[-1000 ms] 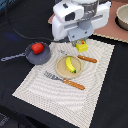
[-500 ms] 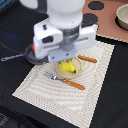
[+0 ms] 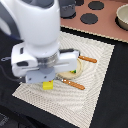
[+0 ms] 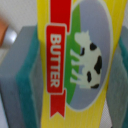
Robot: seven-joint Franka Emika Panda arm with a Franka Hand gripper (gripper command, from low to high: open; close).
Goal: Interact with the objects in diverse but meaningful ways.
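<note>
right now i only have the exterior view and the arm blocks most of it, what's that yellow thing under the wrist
Observer: The wrist view shows a flat yellow packet with a red banner reading BUTTER and a black-and-white cow.
Operator: is it actually gripped
Observer: It sits between the jaws, with a grey-and-teal pad against each side.
Operator: anything else near it
Observer: Only an orange blur at the picture's edge, too blurred to name.
</note>
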